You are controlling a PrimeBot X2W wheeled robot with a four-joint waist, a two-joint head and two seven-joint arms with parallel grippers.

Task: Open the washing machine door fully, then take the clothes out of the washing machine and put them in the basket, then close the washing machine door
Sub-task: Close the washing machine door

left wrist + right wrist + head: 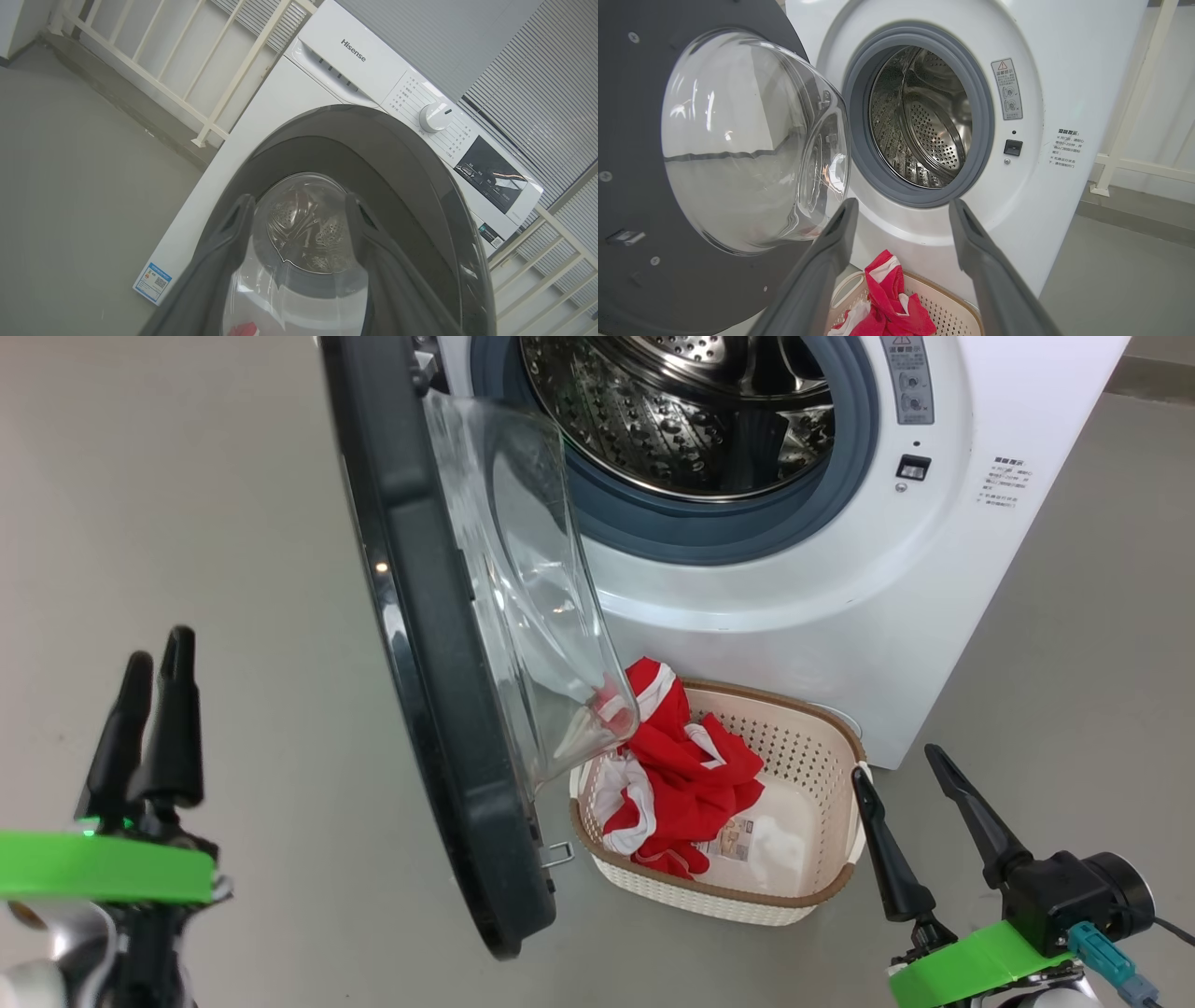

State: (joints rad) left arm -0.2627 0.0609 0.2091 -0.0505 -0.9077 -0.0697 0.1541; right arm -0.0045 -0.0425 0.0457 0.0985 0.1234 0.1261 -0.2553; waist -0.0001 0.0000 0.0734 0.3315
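Clothes (686,770), red and white, heaped in cream perforated plastic basket (798,747) beside open black-rimmed glass door (420,616). Left gripper (160,646), right gripper (894,763): fingers spread, empty.

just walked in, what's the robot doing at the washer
A two-armed robot is unloading a washing machine. The washing machine door stands open, red and white clothes lie in the basket in front of it, and no clothes show in the visible part of the drum. The left gripper and right gripper are open and hold nothing. Closing the door looks like what is left.
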